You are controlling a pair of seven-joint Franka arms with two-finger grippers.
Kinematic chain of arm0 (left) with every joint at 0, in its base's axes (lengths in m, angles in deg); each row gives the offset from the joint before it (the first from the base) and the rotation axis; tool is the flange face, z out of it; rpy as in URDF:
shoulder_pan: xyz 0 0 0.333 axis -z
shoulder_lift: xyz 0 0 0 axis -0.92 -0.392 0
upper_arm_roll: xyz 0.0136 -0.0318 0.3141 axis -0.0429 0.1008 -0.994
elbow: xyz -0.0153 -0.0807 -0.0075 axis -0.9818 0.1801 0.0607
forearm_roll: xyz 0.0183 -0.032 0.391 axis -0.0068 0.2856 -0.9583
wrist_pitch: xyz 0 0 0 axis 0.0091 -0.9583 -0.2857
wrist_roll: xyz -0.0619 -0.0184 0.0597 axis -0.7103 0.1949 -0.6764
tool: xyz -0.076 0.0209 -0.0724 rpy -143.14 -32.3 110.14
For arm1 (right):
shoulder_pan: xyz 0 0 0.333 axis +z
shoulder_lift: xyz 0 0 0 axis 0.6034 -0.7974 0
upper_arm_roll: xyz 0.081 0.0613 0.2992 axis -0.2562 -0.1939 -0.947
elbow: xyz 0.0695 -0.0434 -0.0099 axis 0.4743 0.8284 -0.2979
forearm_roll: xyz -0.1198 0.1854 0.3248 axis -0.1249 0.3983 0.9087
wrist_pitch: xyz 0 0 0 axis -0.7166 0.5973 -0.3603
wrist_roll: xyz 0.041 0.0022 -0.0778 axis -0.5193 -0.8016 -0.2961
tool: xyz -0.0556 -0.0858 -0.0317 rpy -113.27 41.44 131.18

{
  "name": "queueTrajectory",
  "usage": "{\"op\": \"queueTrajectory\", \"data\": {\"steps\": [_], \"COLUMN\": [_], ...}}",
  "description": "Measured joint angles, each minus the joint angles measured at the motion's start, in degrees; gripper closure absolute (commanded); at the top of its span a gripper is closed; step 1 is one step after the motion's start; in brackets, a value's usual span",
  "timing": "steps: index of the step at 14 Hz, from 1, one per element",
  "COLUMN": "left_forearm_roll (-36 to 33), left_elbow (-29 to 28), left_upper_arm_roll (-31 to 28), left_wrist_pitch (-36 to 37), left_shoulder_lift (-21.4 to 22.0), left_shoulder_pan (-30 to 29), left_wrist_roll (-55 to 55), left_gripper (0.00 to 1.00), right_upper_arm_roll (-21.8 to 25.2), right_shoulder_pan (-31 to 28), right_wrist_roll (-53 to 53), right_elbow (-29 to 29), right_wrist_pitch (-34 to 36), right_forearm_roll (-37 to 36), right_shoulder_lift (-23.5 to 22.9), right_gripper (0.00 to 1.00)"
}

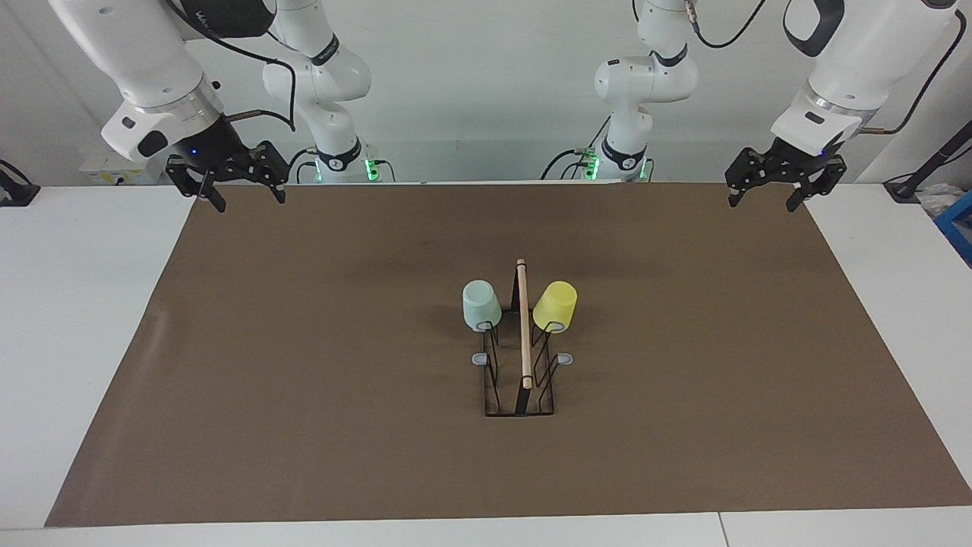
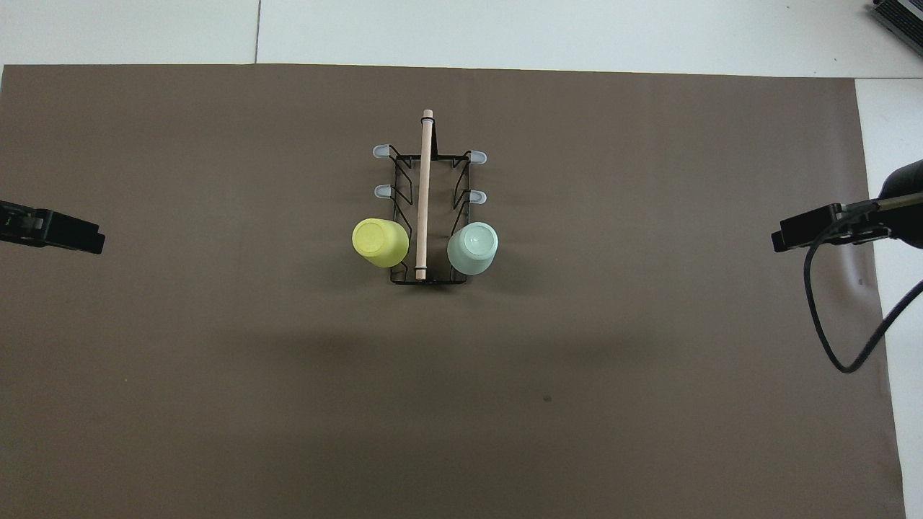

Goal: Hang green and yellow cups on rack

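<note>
Brown mat (image 1: 304, 380), central rack (image 1: 520, 380) (cups hung)

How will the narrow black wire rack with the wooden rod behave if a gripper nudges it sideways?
The narrow black wire rack looks light, so it would probably slide on the brown mat. Its tall, slim frame may tip. The bright yellow plastic cup and pale mint green plastic cup sit loosely on prongs and could fall.

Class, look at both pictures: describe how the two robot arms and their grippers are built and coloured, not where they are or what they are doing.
Both arms are glossy white with rounded segments and dark bands at the joints. Green lights glow at their bases. The left gripper and right gripper are black, angular, two-fingered, each mounted on a white wrist block. Black cables loop along both arms; a small blue light shows on the right wrist.
</note>
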Motion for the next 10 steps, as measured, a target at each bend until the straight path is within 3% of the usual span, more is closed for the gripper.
{"op": "queueTrajectory", "data": {"steps": [2, 10], "left_forearm_roll": [0.0, 0.0], "left_elbow": [0.0, -0.2], "left_upper_arm_roll": [0.0, 0.0], "left_wrist_pitch": [0.0, -0.2], "left_shoulder_lift": [0.0, 0.0], "left_shoulder_pan": [0.0, 0.0], "left_wrist_roll": [0.0, 0.0], "left_gripper": [0.00, 0.00], "right_upper_arm_roll": [0.2, 0.2], "right_shoulder_pan": [-0.3, -0.3], "right_wrist_roll": [0.0, 0.0], "right_elbow": [-0.2, -0.4], "right_wrist_pitch": [-2.7, -2.9], "right_forearm_roll": [-0.6, -0.7], "right_shoulder_lift": [-0.7, -1.0], "right_gripper": [0.00, 0.00]}}
